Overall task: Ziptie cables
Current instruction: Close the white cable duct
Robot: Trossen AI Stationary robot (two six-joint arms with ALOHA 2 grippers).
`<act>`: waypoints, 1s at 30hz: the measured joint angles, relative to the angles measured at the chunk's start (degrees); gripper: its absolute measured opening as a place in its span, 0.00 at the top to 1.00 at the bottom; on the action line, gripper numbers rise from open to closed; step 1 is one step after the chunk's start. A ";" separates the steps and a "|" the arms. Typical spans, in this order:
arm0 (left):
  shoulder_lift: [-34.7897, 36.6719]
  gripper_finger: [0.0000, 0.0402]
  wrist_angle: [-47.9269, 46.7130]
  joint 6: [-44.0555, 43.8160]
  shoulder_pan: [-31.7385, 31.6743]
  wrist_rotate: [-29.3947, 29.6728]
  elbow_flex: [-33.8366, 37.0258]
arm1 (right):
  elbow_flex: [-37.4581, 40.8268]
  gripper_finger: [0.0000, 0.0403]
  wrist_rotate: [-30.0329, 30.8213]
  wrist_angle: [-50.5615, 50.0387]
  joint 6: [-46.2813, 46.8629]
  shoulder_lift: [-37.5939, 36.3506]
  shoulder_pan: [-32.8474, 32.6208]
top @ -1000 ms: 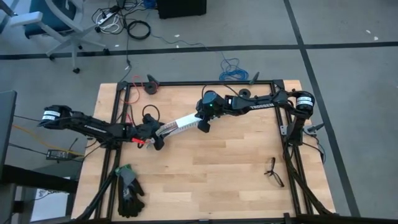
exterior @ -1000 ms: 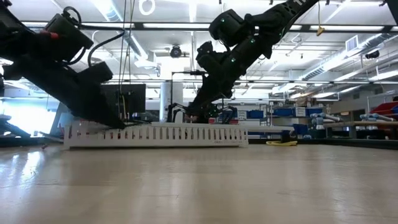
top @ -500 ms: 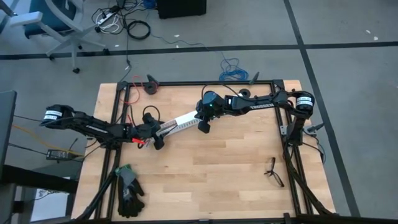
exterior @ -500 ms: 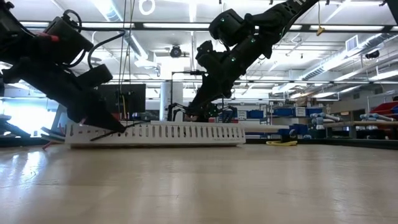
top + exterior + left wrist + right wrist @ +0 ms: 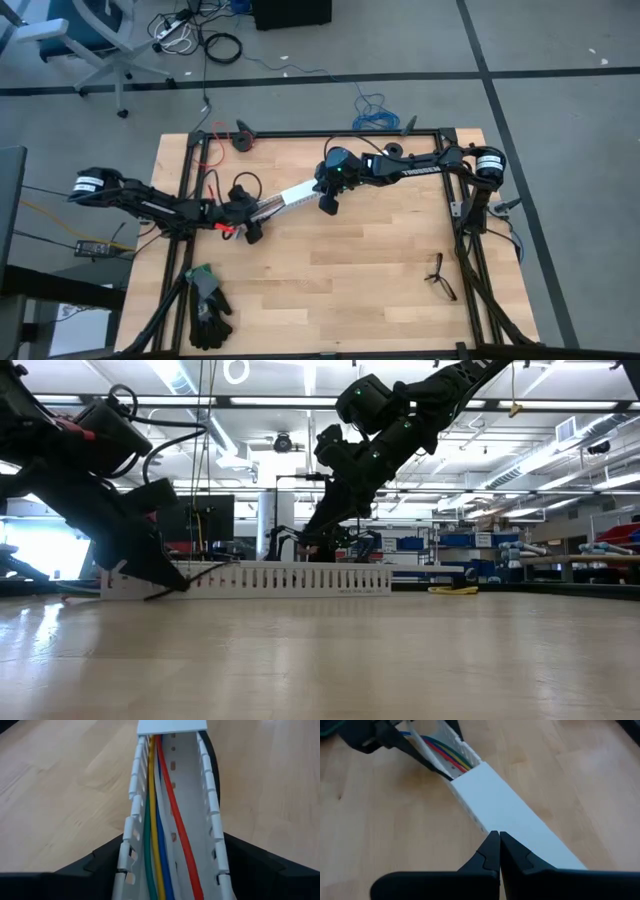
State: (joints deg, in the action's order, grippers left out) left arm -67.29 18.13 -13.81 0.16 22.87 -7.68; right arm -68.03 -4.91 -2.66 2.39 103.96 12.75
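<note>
A long white slotted channel (image 5: 290,198) lies on the wooden table. Inside it run the cables (image 5: 160,820), red, yellow, green and blue. A flat white cover (image 5: 505,805) closes its right part. My left gripper (image 5: 250,222) is at the channel's open left end, a finger on each side. My right gripper (image 5: 327,205) is shut above the covered right end. A thin dark strip (image 5: 185,575) slants beside the channel's left end in the low view. Whether it is the ziptie, I cannot tell. My left gripper holds the channel's left end between its two widely spread fingers, one against each slotted side wall (image 5: 125,850). The fingers slant down from the table's left and lie along the channel, which rests on the table. My right gripper holds its shut fingertips (image 5: 492,845) above the cover's flat top (image 5: 512,827), slanting down from the table's right. The cover stays seated on the channel.
A black glove (image 5: 205,305) lies near the table's front left corner, and a small black forked object (image 5: 438,275) lies near the front right. Black frame rails (image 5: 330,133) run round the table. A yellow coil (image 5: 452,590) shows beyond the channel's right end.
My left gripper has rolled a little about the line it points along and stands steeper in the low view. The channel's left end has turned slightly with it. My right gripper has kept nearly still above the cover.
</note>
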 joint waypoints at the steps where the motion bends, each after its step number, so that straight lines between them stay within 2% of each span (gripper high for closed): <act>1: -0.45 0.27 0.64 0.06 0.00 0.00 0.00 | 0.00 1.00 -0.57 0.00 0.00 0.00 0.00; 8: -4.42 0.31 7.03 3.87 -0.08 0.29 -0.02 | 0.00 1.00 -2.43 0.00 0.00 0.00 -0.07; 18: -9.57 0.32 19.21 5.97 -0.92 0.46 -0.07 | 0.00 1.00 -2.42 0.02 0.00 0.00 -0.13; 30: -10.00 0.32 16.91 0.40 -0.92 0.39 -0.13 | 0.00 1.00 -2.44 -0.02 -0.63 0.00 -0.13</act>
State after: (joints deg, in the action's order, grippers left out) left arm -77.30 35.04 -13.41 -0.75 23.27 -7.81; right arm -68.03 -7.35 -2.68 1.76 103.96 12.62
